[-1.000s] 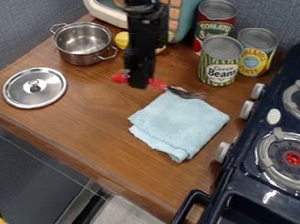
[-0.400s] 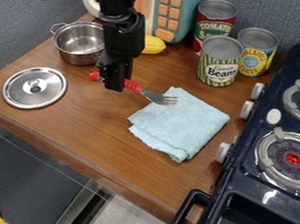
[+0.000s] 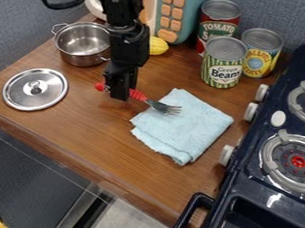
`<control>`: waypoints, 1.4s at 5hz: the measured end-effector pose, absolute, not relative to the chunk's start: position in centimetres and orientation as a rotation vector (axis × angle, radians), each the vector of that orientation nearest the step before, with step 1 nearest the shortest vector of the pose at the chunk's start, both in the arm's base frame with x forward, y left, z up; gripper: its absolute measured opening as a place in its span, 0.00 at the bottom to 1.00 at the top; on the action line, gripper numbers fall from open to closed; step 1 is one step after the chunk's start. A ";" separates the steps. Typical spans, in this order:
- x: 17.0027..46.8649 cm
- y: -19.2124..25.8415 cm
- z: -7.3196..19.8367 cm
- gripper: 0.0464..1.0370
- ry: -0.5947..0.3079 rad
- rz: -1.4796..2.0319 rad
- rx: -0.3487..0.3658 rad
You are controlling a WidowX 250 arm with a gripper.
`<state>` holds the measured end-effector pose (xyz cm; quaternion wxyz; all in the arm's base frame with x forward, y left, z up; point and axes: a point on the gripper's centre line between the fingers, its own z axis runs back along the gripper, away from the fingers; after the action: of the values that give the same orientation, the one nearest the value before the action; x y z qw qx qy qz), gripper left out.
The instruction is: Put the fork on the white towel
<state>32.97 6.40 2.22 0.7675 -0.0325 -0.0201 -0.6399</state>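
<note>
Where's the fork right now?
In the camera view, the fork is above and left of centre, its red handle in the gripper and its tines over the towel.

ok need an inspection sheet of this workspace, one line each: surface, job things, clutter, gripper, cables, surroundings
surface: brown wooden counter
job's things: fork with red handle, its metal head over the upper left part of the folded, pale blue towel; whether they touch, cannot tell
clutter: metal pot at upper left, its lid lying apart on the counter, three cans near the stove, yellow corn behind the gripper
gripper: the gripper holds the fork by its handle, left of the towel
cables: black cable looping out beside the arm
surroundings: toy stove at right, teal toy appliance behind, grey wall
</note>
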 end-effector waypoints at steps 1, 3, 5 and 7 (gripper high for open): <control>33.7 6.1 1.5 0.32 -0.047 -1.402 -0.081; 34.7 6.3 0.8 0.32 -0.073 -1.368 -0.083; 34.9 6.5 0.6 0.66 -0.094 -1.340 -0.093; 34.8 6.7 0.7 0.96 -0.082 -1.308 -0.095</control>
<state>34.75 6.67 0.73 0.7917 -0.0441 -0.0380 -0.6082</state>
